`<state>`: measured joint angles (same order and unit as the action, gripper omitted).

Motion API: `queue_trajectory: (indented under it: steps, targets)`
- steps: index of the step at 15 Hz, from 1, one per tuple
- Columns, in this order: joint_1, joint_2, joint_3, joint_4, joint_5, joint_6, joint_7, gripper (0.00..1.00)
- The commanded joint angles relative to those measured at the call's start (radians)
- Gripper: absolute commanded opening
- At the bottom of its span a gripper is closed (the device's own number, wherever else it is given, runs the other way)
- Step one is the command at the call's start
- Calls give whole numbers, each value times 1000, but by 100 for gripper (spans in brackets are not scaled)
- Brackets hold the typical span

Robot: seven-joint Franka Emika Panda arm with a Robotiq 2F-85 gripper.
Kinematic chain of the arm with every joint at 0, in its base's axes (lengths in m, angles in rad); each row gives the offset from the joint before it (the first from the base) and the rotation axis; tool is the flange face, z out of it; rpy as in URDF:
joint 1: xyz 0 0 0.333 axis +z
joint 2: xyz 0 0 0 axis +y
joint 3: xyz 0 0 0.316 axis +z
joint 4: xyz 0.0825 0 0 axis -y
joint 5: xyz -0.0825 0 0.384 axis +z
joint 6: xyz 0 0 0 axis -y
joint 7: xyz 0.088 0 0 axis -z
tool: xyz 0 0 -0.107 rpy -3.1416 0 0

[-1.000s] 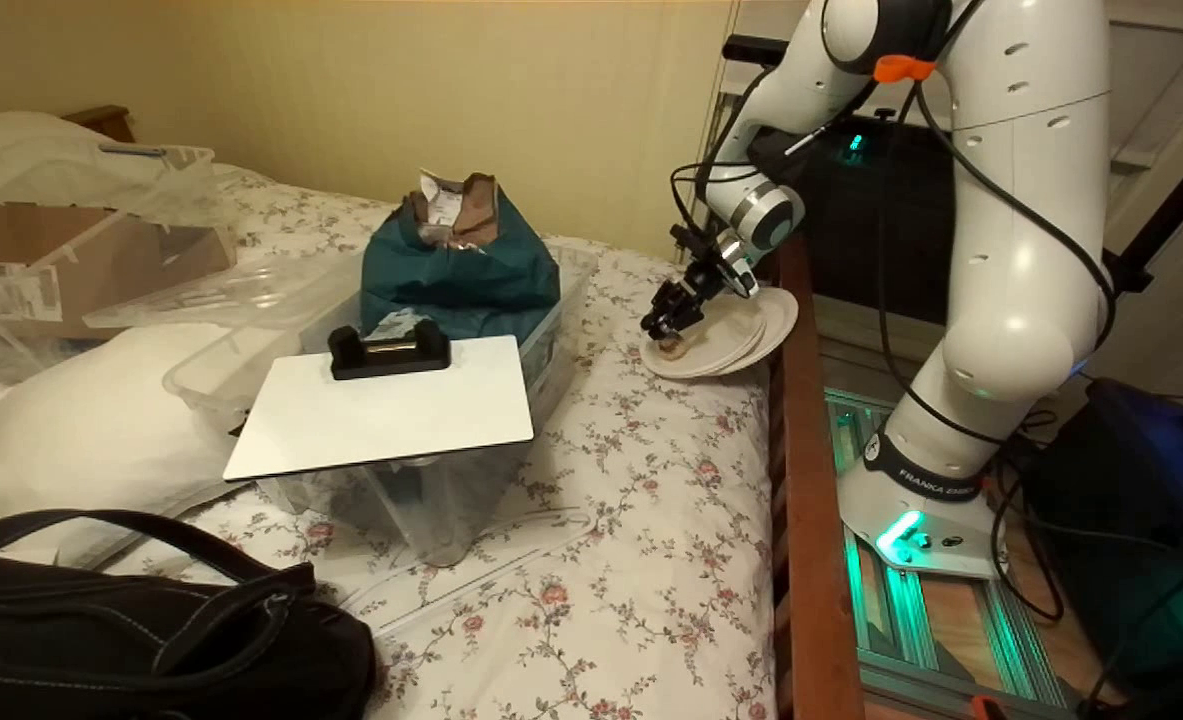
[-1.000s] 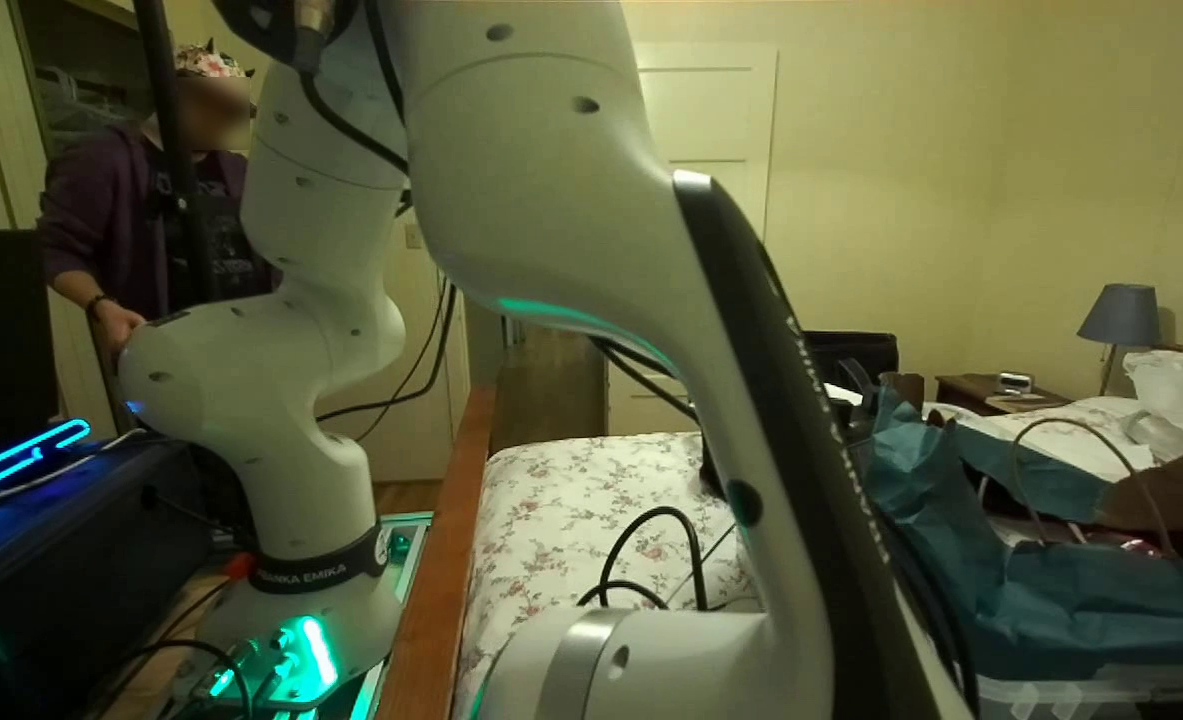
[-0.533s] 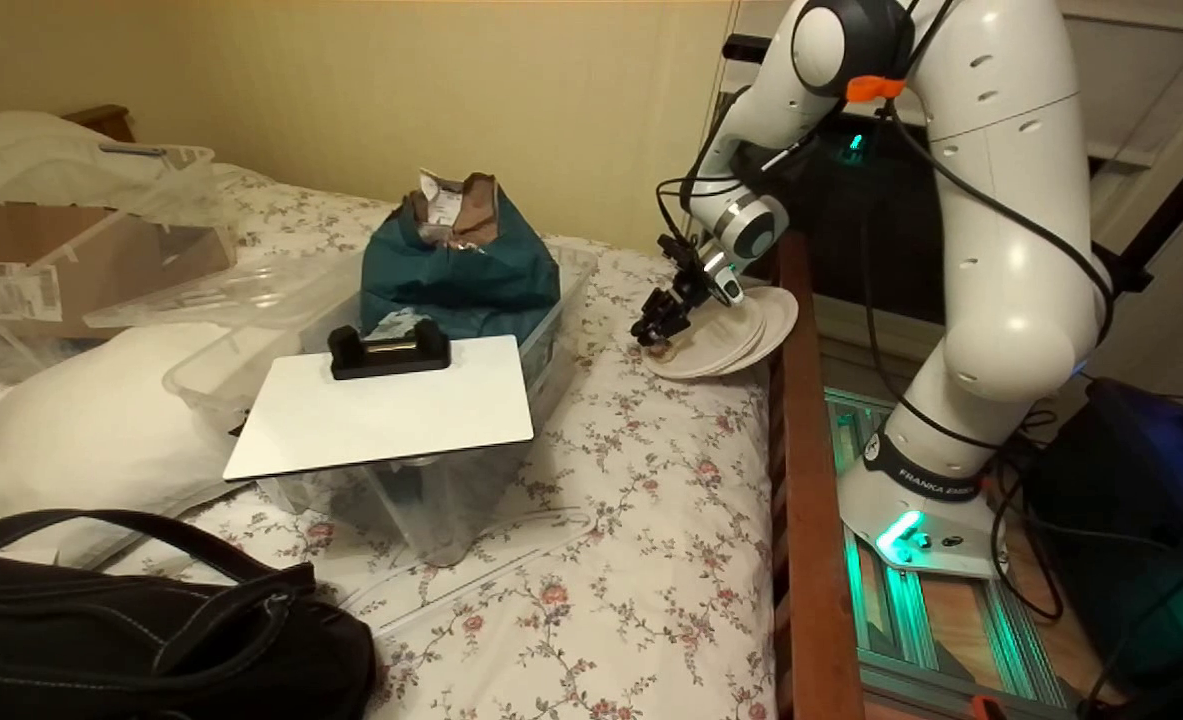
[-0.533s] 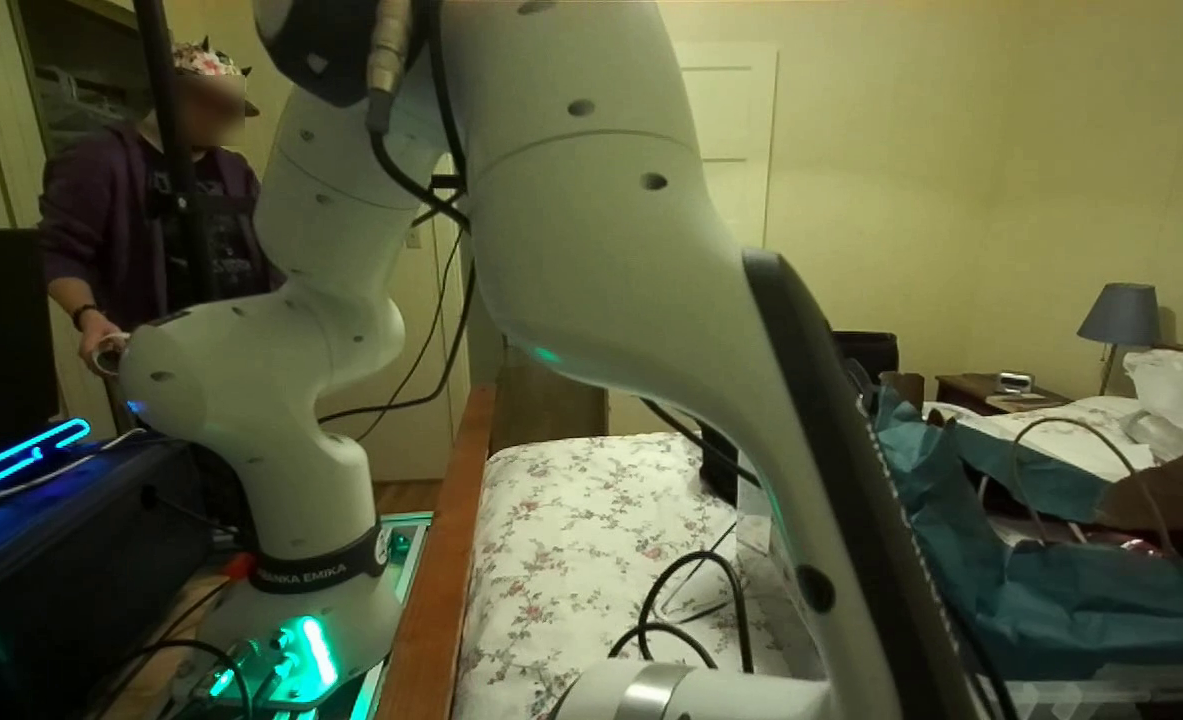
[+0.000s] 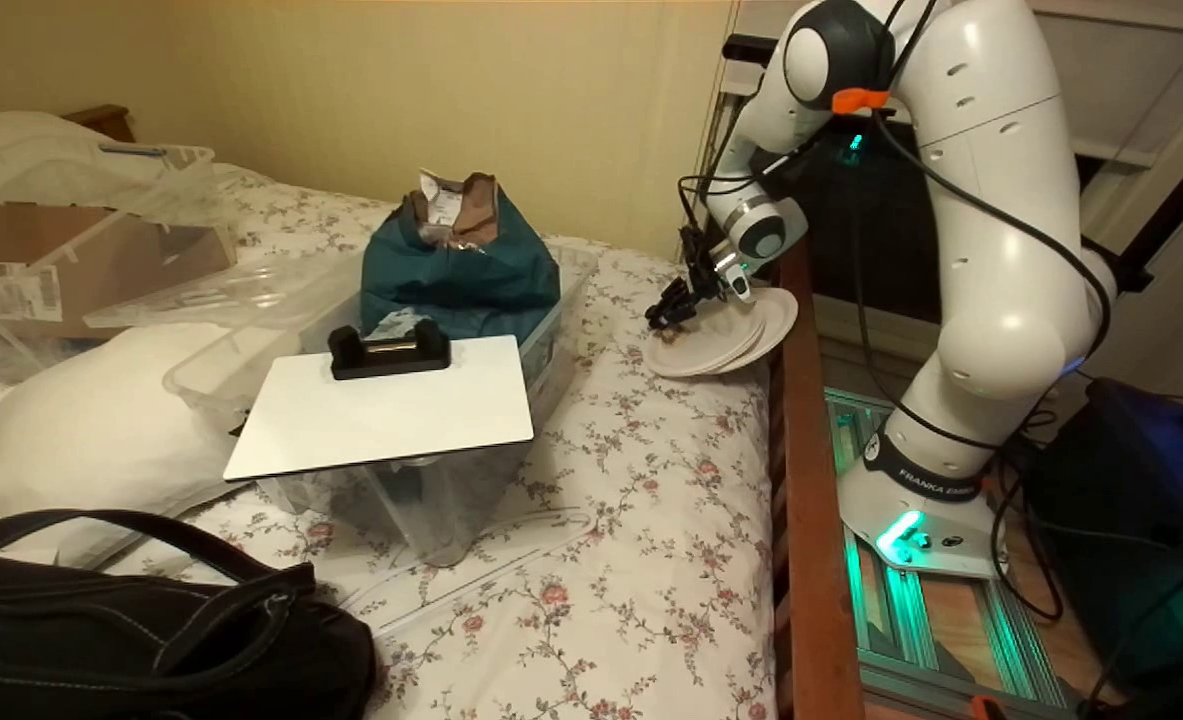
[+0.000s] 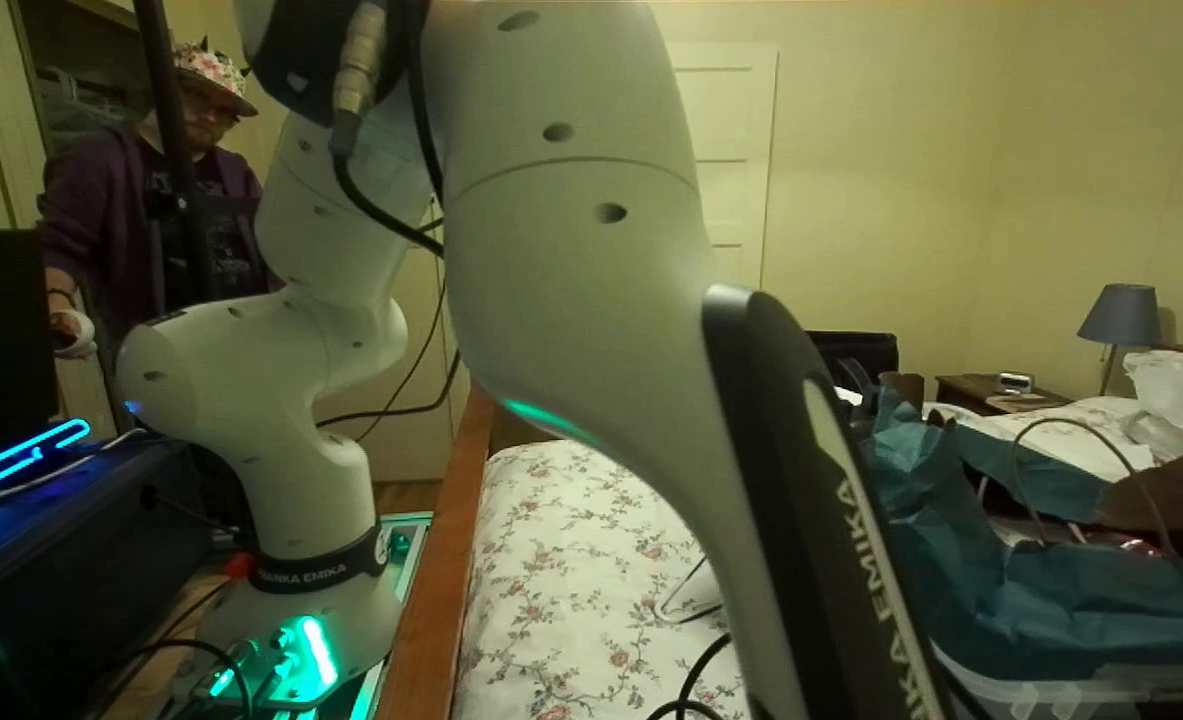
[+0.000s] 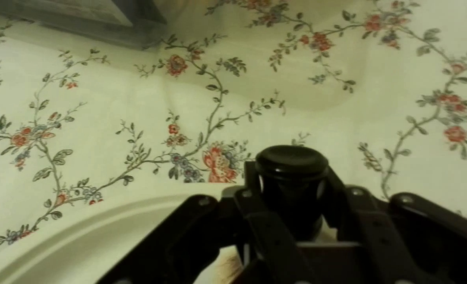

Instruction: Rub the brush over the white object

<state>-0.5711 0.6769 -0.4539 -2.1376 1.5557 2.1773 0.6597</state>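
The brush has a round black knob (image 7: 291, 162) pointing up in the wrist view. Its tan bristles (image 5: 670, 338) show faintly below the fingers in an exterior view. My gripper (image 5: 660, 320), also in the wrist view (image 7: 290, 193), is shut on the brush, with a finger on each side of the handle. The white object is an off-white, shallow round dish (image 5: 706, 350) on the bed, its rim (image 7: 111, 221) at lower left in the wrist view. The bristles are low over its far-left part; contact cannot be made out. The gripper is out of view in an exterior view, behind the arm.
A second off-white disc (image 5: 780, 312) lies under the dish, beside the wooden bed rail (image 5: 809, 520). A white board (image 5: 381, 415) with a black bar (image 5: 391, 355) rests on a clear bin. A teal bag (image 5: 456, 275) stands behind it. A person (image 6: 166, 210) stands beyond the arm.
My gripper with the brush first moved left toward the dish's edge, then back right and slightly away across it. The dishes stay about where they were.
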Motion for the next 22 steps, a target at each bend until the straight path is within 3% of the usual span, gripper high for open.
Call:
queue_trajectory:
  steps: [1,7,13,17,22]
  targets:
    - [-32,-1,-28,-14,35,39,7,13]
    - [-37,-49,-80,-98,-64,49,-10,13]
    - [-21,-173,-119,-203,-141,52,-48,13]
    - [-25,-260,-105,-245,-221,-23,-132,13]
    - [-12,-255,-65,-246,-264,-156,-187,13]
